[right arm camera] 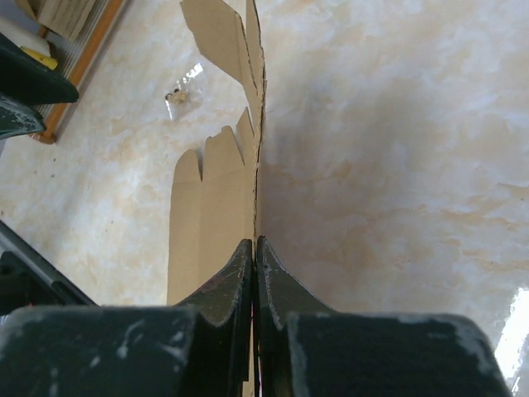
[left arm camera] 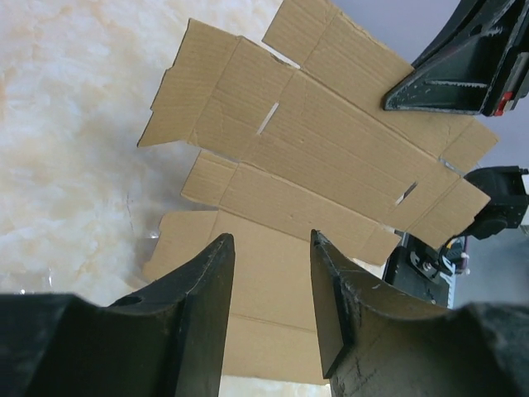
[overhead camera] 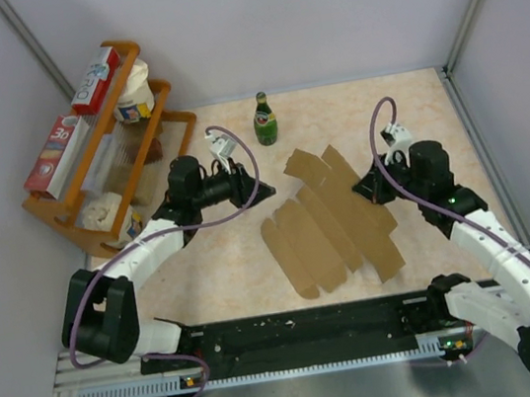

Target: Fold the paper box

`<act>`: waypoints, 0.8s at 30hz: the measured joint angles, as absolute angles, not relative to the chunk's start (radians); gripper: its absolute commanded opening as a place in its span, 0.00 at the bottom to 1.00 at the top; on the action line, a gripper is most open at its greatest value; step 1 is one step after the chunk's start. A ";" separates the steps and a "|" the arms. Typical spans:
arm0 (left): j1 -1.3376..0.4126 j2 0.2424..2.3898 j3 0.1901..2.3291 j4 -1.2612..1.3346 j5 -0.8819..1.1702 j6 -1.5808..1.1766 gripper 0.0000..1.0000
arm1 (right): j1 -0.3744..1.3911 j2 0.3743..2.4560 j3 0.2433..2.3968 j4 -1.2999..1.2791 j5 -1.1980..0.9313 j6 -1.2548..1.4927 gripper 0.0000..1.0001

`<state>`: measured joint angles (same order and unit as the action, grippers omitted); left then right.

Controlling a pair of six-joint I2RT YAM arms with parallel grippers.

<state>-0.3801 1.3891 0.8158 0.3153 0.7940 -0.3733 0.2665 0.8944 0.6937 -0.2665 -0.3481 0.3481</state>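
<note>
Because the flat brown die-cut cardboard sheet (overhead camera: 333,218) is held above the marbled bench (overhead camera: 411,107) just nearward and rightward of the green glass bottle (overhead camera: 264,119), its long strips running diagonally away from that bottle, both arms reach it. The right claw (overhead camera: 375,185) is nearer, pinched closed on the sheet's edge farthest from the bottle. The left claw (overhead camera: 262,191) hangs parted and empty on the bottle's near side, the sheet straight ahead. The right wrist view shows that pinch, edge-on; the left wrist view shows slots and creases.
</note>
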 measured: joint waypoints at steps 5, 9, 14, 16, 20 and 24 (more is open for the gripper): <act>-0.380 1.361 0.767 0.301 0.796 -0.368 0.46 | 0.266 0.931 0.694 -0.258 -0.404 0.341 0.00; -0.380 1.327 0.764 0.269 0.793 -0.348 0.46 | 0.273 0.948 0.694 -0.274 -0.386 0.338 0.00; -0.380 1.318 0.764 0.261 0.794 -0.338 0.45 | 0.279 0.958 0.694 -0.333 -0.303 0.352 0.00; -0.380 1.320 0.764 0.264 0.798 -0.343 0.43 | 0.279 0.958 0.694 -0.355 -0.261 0.391 0.00; -0.380 1.351 0.764 0.295 0.815 -0.361 0.41 | 0.279 0.955 0.677 -0.363 -0.202 0.472 0.00; -0.380 1.371 0.764 0.299 0.823 -0.373 0.41 | 0.287 0.953 0.649 -0.367 -0.174 0.501 0.00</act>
<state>-0.3801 1.3708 0.7639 0.2989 0.8230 -0.3733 0.2871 0.9527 0.6487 -0.3672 -0.1738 0.5007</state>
